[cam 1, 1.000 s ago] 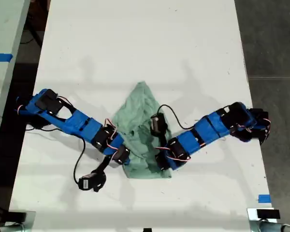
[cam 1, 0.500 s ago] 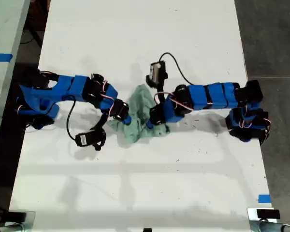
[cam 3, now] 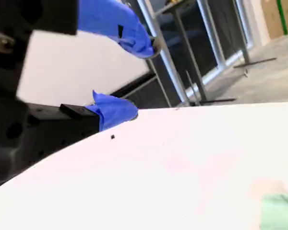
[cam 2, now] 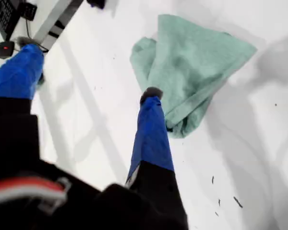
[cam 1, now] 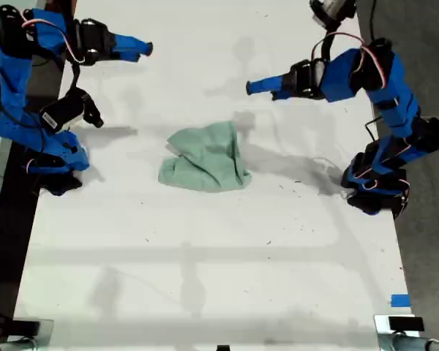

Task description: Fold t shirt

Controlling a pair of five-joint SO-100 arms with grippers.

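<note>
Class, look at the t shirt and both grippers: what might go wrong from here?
1. The t shirt lies bunched and uneven; another grasp may pinch several layers and drag the whole lump.
2. My first gripper and my second gripper hang open, clear of it, so nothing holds the loose folds, which may spring open.

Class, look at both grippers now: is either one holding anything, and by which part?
Nothing is held. My first gripper and my second gripper are both open and empty; the t shirt lies free on the table.
</note>
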